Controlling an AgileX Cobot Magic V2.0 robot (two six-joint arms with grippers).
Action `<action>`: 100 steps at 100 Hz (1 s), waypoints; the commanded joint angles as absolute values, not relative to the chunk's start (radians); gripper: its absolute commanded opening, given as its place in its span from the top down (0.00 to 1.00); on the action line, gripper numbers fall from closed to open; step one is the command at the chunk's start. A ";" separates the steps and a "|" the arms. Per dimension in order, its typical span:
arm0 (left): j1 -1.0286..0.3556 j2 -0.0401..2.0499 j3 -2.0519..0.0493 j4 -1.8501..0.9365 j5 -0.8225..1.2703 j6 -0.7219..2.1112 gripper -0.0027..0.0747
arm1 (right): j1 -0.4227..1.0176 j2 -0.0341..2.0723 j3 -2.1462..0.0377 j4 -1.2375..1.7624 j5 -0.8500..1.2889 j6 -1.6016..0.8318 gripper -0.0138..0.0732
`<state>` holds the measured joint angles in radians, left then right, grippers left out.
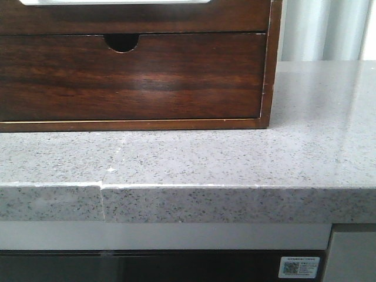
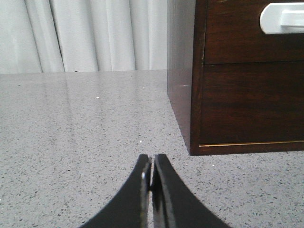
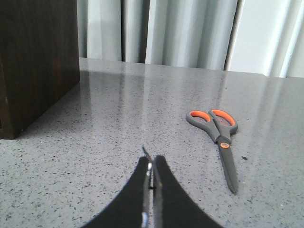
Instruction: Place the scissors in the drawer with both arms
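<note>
The scissors (image 3: 219,136), grey with orange-lined handles, lie closed and flat on the speckled grey counter, seen only in the right wrist view. My right gripper (image 3: 152,161) is shut and empty, low over the counter, apart from the scissors. The drawer (image 1: 135,17) is the upper dark reddish-brown front of the wooden cabinet, closed, with a white handle at its top edge (image 2: 282,19). My left gripper (image 2: 152,159) is shut and empty, low over the counter beside the cabinet's near corner. Neither gripper shows in the front view.
Below the drawer is a second wood front with a small half-round notch (image 1: 121,42), also closed. The cabinet's side wall (image 3: 33,61) stands at the edge of the right wrist view. The counter's front edge (image 1: 235,202) runs across the front view. White curtains hang behind.
</note>
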<state>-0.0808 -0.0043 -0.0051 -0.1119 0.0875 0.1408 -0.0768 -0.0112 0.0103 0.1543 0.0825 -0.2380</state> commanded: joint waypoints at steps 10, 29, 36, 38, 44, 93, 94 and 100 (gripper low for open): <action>-0.079 -0.035 0.031 -0.122 0.006 0.128 0.99 | -0.082 -0.031 0.026 0.150 0.000 -0.244 0.92; -0.079 -0.035 0.031 -0.122 0.006 0.128 0.99 | -0.082 -0.031 0.026 0.150 0.000 -0.244 0.92; -0.079 -0.035 0.031 -0.122 0.006 0.128 0.99 | -0.082 -0.031 0.026 0.150 0.000 -0.244 0.92; -0.079 -0.035 0.031 -0.122 0.006 0.128 0.99 | -0.082 -0.031 0.026 0.150 0.000 -0.244 0.92; -0.079 -0.035 0.031 -0.122 0.006 0.128 0.99 | -0.082 -0.031 0.026 0.150 0.000 -0.244 0.92; -0.079 -0.035 0.031 -0.120 0.000 0.128 0.99 | -0.082 -0.031 0.024 0.202 -0.029 -0.242 0.92; -0.079 -0.035 0.031 -0.120 0.000 0.128 0.99 | -0.082 -0.031 0.022 0.207 -0.029 -0.242 0.92; -0.079 -0.035 0.031 -0.124 -0.029 0.128 0.99 | -0.082 -0.031 0.015 0.253 -0.026 -0.242 0.92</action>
<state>-0.0808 -0.0043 -0.0051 -0.1119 0.0849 0.1408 -0.0768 -0.0112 0.0103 0.1989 0.0607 -0.2380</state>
